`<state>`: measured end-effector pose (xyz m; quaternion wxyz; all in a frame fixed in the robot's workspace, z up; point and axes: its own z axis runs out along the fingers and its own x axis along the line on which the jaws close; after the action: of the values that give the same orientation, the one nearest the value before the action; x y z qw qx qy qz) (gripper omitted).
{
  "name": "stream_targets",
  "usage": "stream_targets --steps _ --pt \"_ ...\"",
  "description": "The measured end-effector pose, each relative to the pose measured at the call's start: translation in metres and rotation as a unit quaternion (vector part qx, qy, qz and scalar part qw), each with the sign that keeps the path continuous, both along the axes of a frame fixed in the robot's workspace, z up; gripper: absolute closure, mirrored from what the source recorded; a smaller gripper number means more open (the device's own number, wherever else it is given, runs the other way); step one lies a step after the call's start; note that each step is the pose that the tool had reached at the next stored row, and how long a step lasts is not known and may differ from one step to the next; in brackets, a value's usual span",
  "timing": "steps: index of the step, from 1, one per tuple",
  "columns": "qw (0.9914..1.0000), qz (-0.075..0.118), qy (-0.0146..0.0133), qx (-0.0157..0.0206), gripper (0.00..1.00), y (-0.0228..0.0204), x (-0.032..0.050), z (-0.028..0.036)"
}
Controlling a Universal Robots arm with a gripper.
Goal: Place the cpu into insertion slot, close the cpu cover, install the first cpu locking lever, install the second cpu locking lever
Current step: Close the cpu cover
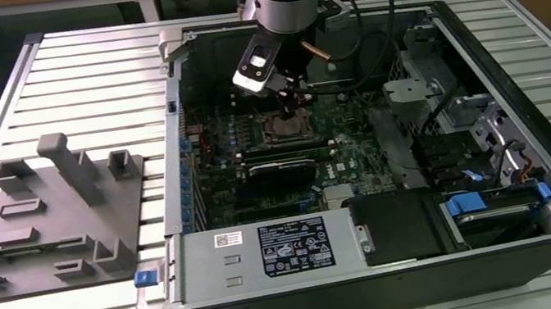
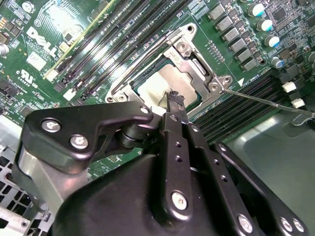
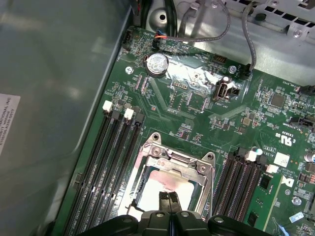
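The insertion slot point(image 1: 287, 127) sits mid-board inside the open computer case. In both wrist views the cpu point(image 2: 156, 90) point(image 3: 162, 184) lies in it, its dull silver face showing through the window of the cpu cover point(image 2: 193, 58) point(image 3: 173, 161), which lies flat over it. One thin locking lever point(image 2: 266, 101) sticks out sideways from the socket corner over the memory slots. A second lever point(image 2: 142, 55) runs along the opposite side of the socket. My gripper point(image 1: 290, 104) point(image 2: 173, 97) point(image 3: 169, 195) is shut and holds nothing. Its tips hover at one edge of the cover's window.
Black memory slots point(image 3: 115, 152) flank the socket on both sides. A coin battery point(image 3: 156, 64) and cables point(image 3: 248, 44) lie further along the board. In the exterior view a grey pegged fixture point(image 1: 53, 215) stands on the slatted table at the left, and the power supply point(image 1: 268, 251) fills the case's front.
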<state>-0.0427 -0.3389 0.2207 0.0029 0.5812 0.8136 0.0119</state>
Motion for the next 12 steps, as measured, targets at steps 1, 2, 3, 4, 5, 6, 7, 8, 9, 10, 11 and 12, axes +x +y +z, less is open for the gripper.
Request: stream_targets --steps 1,2,3,4,5,6,7,8,9,10,11,12 --pt "1.00000 0.000 0.0000 0.0000 0.89 0.0000 0.0000 0.0000" --pt "1.00000 0.000 0.0000 0.0000 0.89 0.0000 0.0000 0.0000" --pt "1.00000 0.000 0.0000 0.0000 0.89 0.0000 0.0000 0.0000" --pt "1.00000 0.000 0.0000 0.0000 0.89 0.0000 0.0000 0.0000" --pt "1.00000 0.000 0.0000 0.0001 0.89 0.0000 0.0000 0.0000" --pt "1.00000 0.001 0.0000 0.0001 0.89 0.0000 0.0000 0.0000" --pt "1.00000 0.002 0.0000 0.0003 0.89 0.0000 0.0000 0.0000" --pt "1.00000 0.003 0.0000 0.0004 0.89 0.0000 0.0000 0.0000" --pt "0.99999 0.004 0.0000 0.0004 0.89 0.0000 0.0000 0.0000" --pt "0.99999 0.004 0.0000 0.0004 0.89 0.0000 0.0000 0.0000" --pt "0.99999 0.004 0.0000 0.0005 0.89 0.0000 0.0000 0.0000" --pt "0.99999 0.004 0.0000 0.0005 0.89 0.0000 0.0000 0.0000"
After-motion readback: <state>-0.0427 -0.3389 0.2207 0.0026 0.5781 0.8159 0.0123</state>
